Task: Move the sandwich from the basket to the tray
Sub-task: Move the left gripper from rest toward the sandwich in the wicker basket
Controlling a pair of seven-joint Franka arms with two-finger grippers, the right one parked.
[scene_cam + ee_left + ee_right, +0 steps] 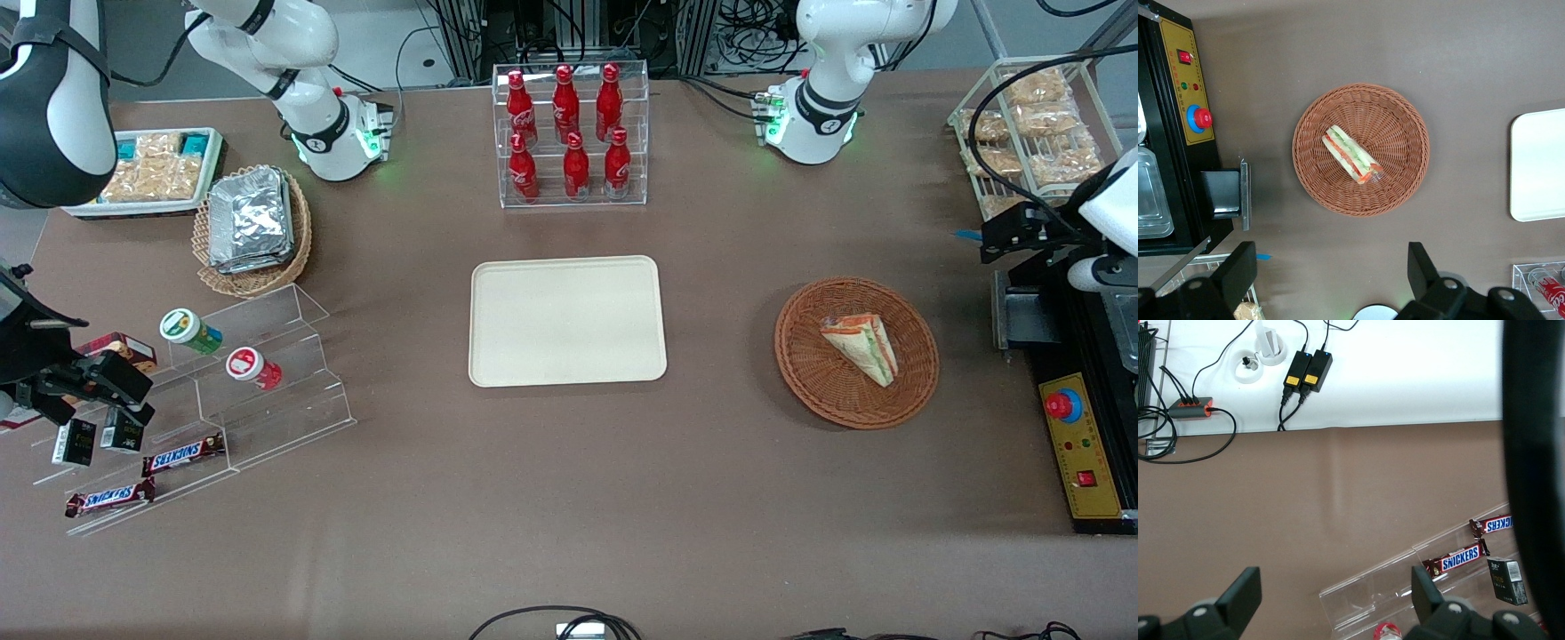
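The sandwich point(861, 348) point(1351, 155), a triangular wedge in clear wrap with green and red filling, lies in the round reddish-brown wicker basket point(818, 382) point(1398, 133). At the table's middle sits the cream tray point(567, 320) point(1538, 167), with nothing on it. My gripper point(1013, 236) point(1331, 267) hangs well above the table toward the working arm's end. It is farther from the front camera than the basket and off to its side. It is open, with the basket showing beyond its black fingers point(1238, 267).
A black control box with a red button point(1080, 444) point(1195, 117) stands beside the basket. A wire rack of snack packs point(1031, 124) sits near the gripper. A clear rack of red bottles point(571, 133) stands farther back than the tray. Foil packets in an oval basket point(253, 227) and acrylic steps point(222, 391) lie toward the parked arm's end.
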